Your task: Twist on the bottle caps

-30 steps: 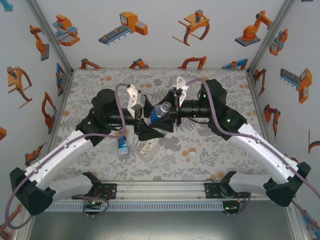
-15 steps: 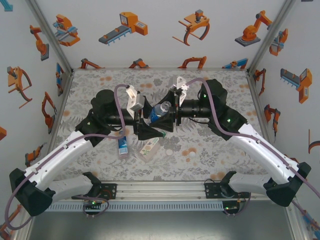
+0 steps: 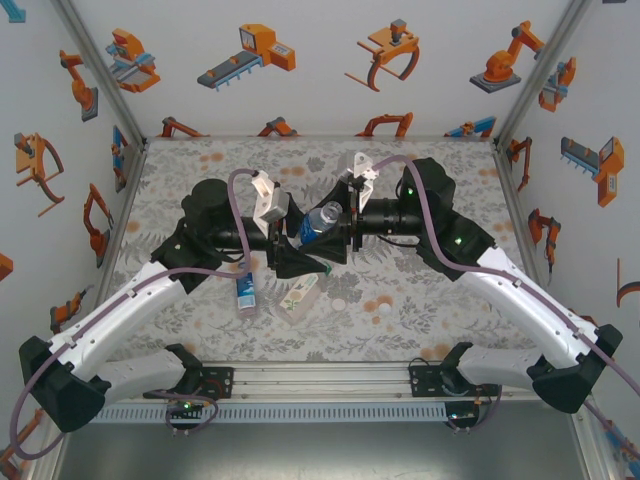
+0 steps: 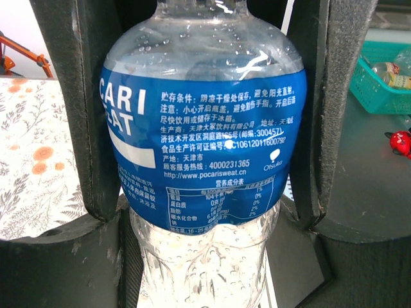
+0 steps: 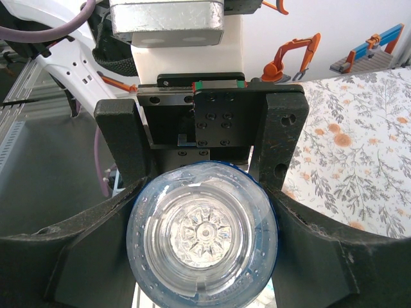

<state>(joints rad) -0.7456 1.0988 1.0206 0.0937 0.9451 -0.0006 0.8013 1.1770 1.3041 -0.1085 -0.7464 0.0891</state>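
Blue-labelled bottle (image 4: pixel 205 147) unmoved; left tool (image 4: pixel 202 77) clenched on it, right tool (image 5: pixel 204 218) likewise.

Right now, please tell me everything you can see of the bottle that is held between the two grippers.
The bottle is small, of clear plastic, wet inside, with a blue label printed in white round its middle. It is held off the table. The left gripper clamps the label from both sides; the right gripper closes round it from its open neck end, which faces that wrist camera. Its neck bears no cap.
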